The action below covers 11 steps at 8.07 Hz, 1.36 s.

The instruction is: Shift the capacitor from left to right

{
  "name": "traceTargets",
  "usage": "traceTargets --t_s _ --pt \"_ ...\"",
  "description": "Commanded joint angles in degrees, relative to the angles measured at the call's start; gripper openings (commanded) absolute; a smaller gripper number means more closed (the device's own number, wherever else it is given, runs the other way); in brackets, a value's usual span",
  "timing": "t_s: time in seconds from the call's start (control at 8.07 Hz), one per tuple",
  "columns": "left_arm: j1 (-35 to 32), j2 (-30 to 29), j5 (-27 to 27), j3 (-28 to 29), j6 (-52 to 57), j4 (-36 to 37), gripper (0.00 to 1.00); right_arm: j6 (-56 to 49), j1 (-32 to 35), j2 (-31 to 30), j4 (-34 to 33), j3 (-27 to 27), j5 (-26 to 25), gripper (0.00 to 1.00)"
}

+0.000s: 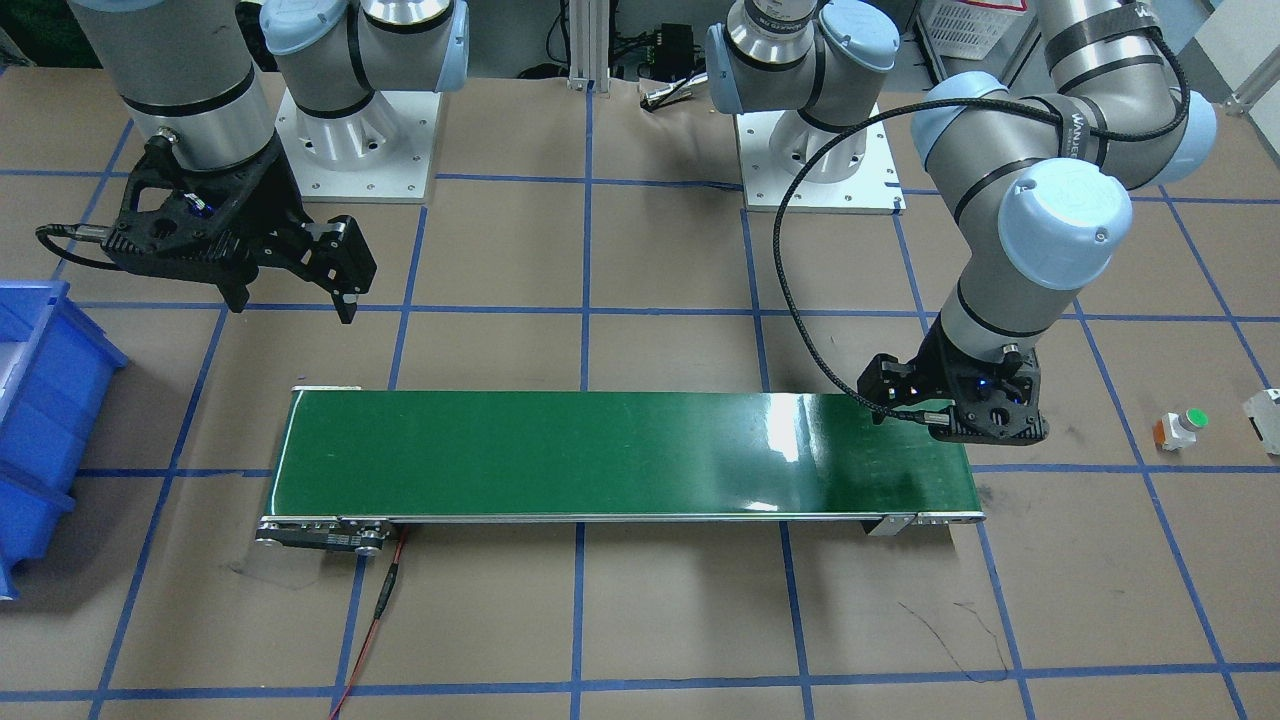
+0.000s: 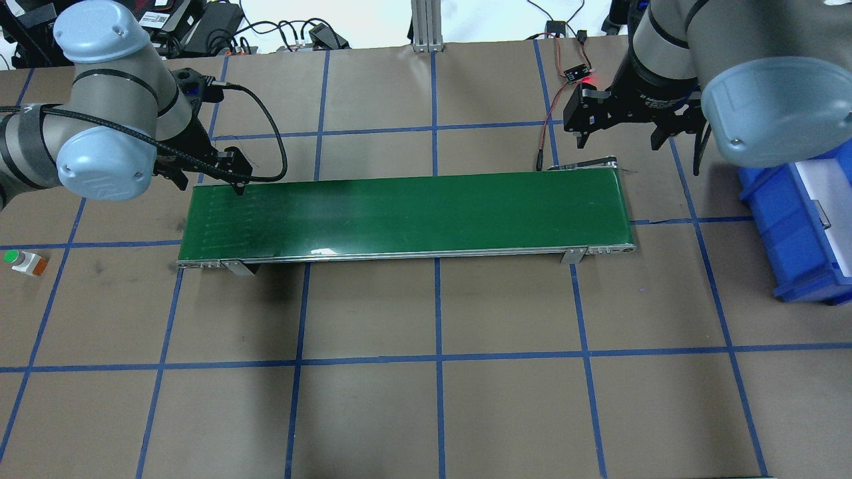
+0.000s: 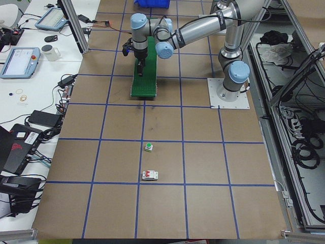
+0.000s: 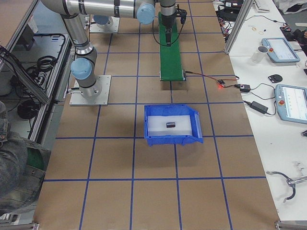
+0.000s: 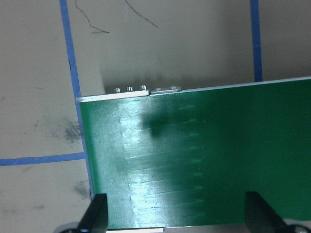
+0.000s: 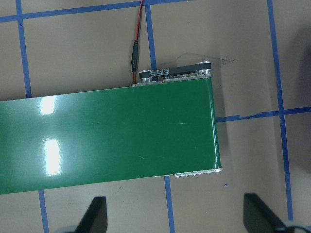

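1. The capacitor (image 4: 170, 124), a small dark stubby cylinder, lay on the white liner inside the blue plastic bin (image 4: 192, 138). It sat roughly mid-floor, clear of the bin walls. It only showed in the top view and the right side view and was too small there to make out the stripes.
2. The bin sat on the brown paper-covered table (image 2: 439, 399) with its blue tape grid, past the right end of the long green conveyor belt (image 2: 413, 213), on the robot's right side.
3. The capacitor was well apart from both grippers and neither touched it. The right one was the nearer, the left was a full belt length further off.
4. The right gripper (image 6: 177, 216) hung above the table just beside the belt's right end, pointing down. Its black fingers (image 6: 95, 213) were spread wide with nothing between them and touched nothing.
5. The left gripper (image 5: 177, 218) hung over the belt's left end, also pointing down. Its fingers (image 5: 97, 213) were spread wide, straddled bare belt and held nothing. The tips didn't touch the belt.
6. Further out on the robot's left, a green-capped white button with an orange base (image 3: 149, 147) and a white boxy component with red on it (image 3: 150, 175) lay on the table near each other, well apart from the belt.
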Motion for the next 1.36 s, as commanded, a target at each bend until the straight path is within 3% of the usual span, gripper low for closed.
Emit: traceTargets --t_s 0.0,1.24 --pt "0.09 0.00 0.04 0.12 -0.17 -0.02 1.00 -0.08 0.03 0.01 -0.05 0.00 -0.12 1.00" --pt "4.84 -0.88 -0.40 -0.15 -0.69 0.24 1.00 -0.70 0.03 -0.16 -0.14 -0.17 -2.05 1.00"
